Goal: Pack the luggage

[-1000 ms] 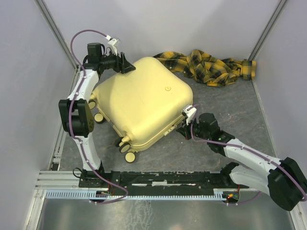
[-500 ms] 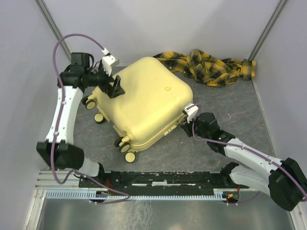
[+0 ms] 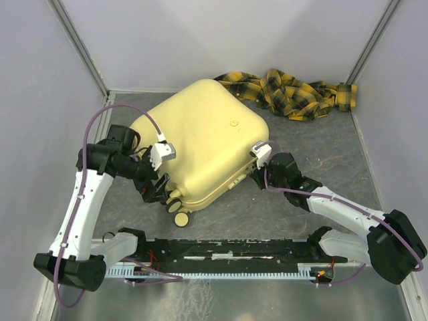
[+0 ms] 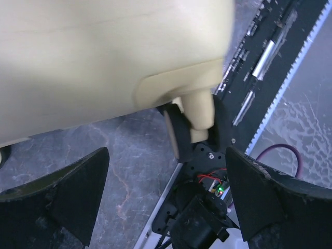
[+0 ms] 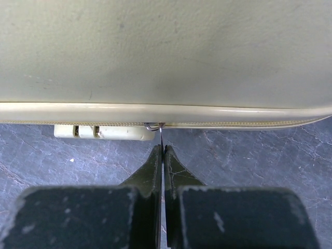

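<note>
The luggage is a pale-yellow hard-shell suitcase lying closed and flat on the grey table. My right gripper is at its near right edge. In the right wrist view the gripper is shut on the thin metal zipper pull at the suitcase seam. My left gripper is open and empty by the suitcase's near left corner. In the left wrist view its fingers stand wide apart below the shell, with a wheel just ahead of them.
A yellow-and-black plaid cloth lies crumpled at the back right, behind the suitcase. The black arm-base rail runs along the table's near edge. Grey walls close in the left, back and right sides.
My left arm swung from the suitcase's far left corner down to its near left corner by the wheels. My right gripper shifted slightly up-left along the suitcase edge, staying shut.
</note>
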`<state>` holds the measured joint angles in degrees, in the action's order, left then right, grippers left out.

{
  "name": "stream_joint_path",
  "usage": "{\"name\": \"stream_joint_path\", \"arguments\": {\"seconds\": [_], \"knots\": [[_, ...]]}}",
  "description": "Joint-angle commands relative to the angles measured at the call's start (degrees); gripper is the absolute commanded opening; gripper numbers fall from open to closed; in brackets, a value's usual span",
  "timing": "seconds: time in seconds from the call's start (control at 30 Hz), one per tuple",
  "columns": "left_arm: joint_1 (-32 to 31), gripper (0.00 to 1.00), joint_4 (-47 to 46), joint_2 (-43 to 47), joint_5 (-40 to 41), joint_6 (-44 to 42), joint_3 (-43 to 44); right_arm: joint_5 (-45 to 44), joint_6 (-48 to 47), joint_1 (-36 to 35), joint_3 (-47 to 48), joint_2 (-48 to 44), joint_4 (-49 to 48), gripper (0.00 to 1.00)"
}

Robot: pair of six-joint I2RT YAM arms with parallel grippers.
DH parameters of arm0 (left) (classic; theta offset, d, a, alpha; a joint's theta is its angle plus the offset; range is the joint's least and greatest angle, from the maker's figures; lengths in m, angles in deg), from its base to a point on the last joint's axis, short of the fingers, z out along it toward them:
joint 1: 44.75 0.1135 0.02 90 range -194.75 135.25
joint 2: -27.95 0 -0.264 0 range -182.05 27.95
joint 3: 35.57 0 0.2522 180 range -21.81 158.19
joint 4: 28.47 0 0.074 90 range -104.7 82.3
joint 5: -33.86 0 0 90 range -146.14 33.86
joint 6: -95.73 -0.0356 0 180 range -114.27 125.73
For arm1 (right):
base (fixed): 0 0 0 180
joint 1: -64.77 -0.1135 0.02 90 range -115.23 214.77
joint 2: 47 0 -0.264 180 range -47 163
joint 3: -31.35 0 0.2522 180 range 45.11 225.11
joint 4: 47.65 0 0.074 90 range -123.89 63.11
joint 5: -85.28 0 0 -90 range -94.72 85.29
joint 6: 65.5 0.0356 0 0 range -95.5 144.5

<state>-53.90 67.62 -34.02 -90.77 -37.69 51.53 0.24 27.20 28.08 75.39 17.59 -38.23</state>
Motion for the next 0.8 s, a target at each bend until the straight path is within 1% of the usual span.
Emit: {"name": "stream_joint_path", "arguments": {"seconds": [0.0, 0.1, 0.23, 0.3, 0.4, 0.47, 0.67, 0.7, 0.77], "knots": [[-4.42, 0.97, 1.35, 2.19, -1.16, 3.56, -1.31, -2.39, -0.07, 0.53, 3.29, 0.52, -2.32, 0.02], [-6.09, 0.96, -0.59, 2.47, 0.11, 5.51, -2.43, -2.76, 0.07, 0.54, 3.23, 0.55, -2.17, 0.02], [-8.07, 0.93, -1.19, 0.2, 0.99, 6.37, -2.78, -3.64, 0.28, 0.54, 2.9, 0.23, -2.06, 0.02], [-9.9, 0.92, -3.19, -0.14, 1.94, 8.75, -2.74, -4.04, 0.45, 0.56, 2.81, 0.07, -1.87, 0.02], [-13.9, 0.88, -6.09, -0.58, 4.22, 11.54, -3.63, -4.57, 0.55, 0.49, 2.62, -0.13, -1.63, 0.02], [-16.95, 0.86, -7.67, -0.86, 7.14, 12.75, -4.97, -4.72, 0.45, 0.5, 2.66, -0.09, -1.57, 0.02], [-24.67, 0.82, -10.18, -0.63, 12.73, 15.37, -7.61, -5.88, -0.12, 0.55, 2.92, 0.31, -1.67, 0.02], [-25.63, 0.8, -10.91, -0.54, 13.77, 15.95, -8.23, -6.03, -0.21, 0.55, 2.98, 0.42, -1.71, 0.02], [-26.52, 0.71, -11.82, -0.36, 15.49, 16.65, -8.91, -6.49, -0.52, 0.54, 3.27, 0.74, -1.79, 0.02]]}}
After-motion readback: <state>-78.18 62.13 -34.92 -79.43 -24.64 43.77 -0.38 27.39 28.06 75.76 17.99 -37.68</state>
